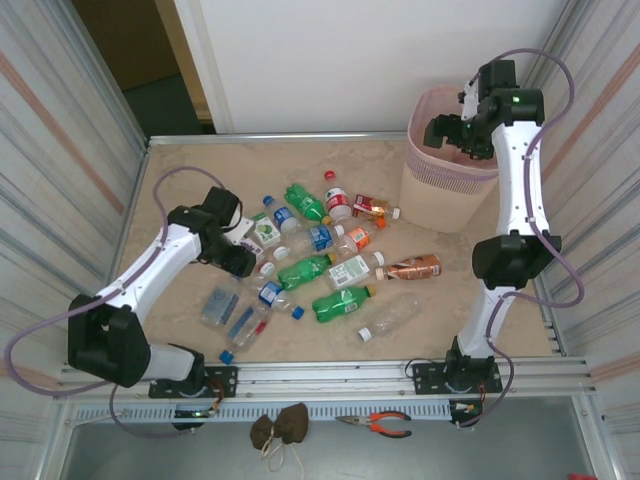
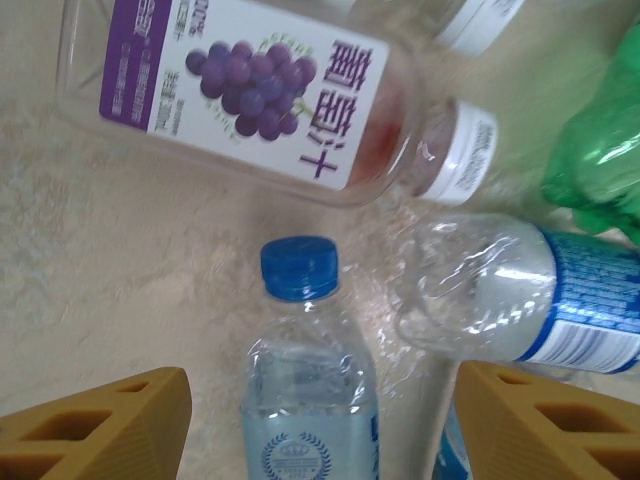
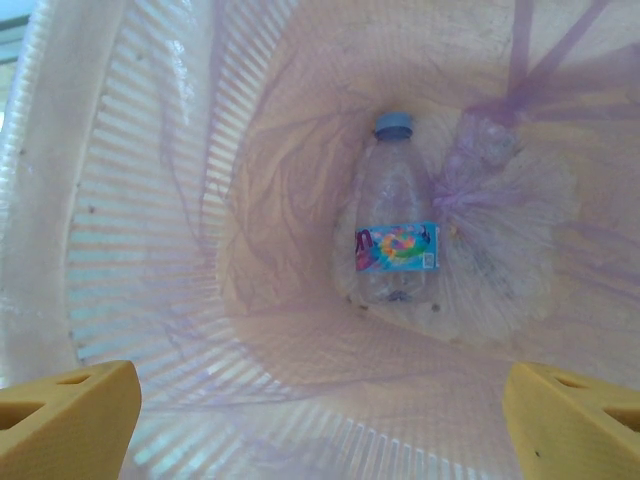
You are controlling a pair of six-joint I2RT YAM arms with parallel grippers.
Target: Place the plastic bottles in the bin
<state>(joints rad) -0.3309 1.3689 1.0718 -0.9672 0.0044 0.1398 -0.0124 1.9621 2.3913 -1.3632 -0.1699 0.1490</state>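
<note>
**Watching two open pincers — one at the pile, one over the bin (image 1: 450,180)**

Nearest to me, on the grey ledge in front of the arm bases, lie orange-handled pliers (image 1: 375,424) and a small brown cloth bundle (image 1: 280,428).

Past the rail, the plastic bottles (image 1: 340,303) lie scattered on their sides across the middle of the tabletop (image 1: 180,180). Some are green, some clear, and a brown-orange bottle (image 1: 410,267) lies toward the right.

My left pincer (image 1: 238,262) is down at the left edge of that pile. Through its wrist camera I see its yellow fingers (image 2: 110,425) standing apart on either side of a clear blue-capped bottle (image 2: 305,390), gripping nothing. Just beyond that cap lies a grape-label bottle (image 2: 250,90) with a white cap. To the right is a crumpled clear bottle (image 2: 480,290) with a blue label, and a green bottle (image 2: 600,150) lies beside it.

Farthest off, at the back right corner, stands the bin — a pink mesh band above a beige body. My right pincer (image 1: 447,132) hangs over its mouth, pointing down inside. Its fingertips (image 3: 70,415) are spread wide with nothing between them. At the bottom, on the purple liner bag (image 3: 500,190), a single clear bottle (image 3: 395,225) with a blue cap and a bright label lies flat.
</note>
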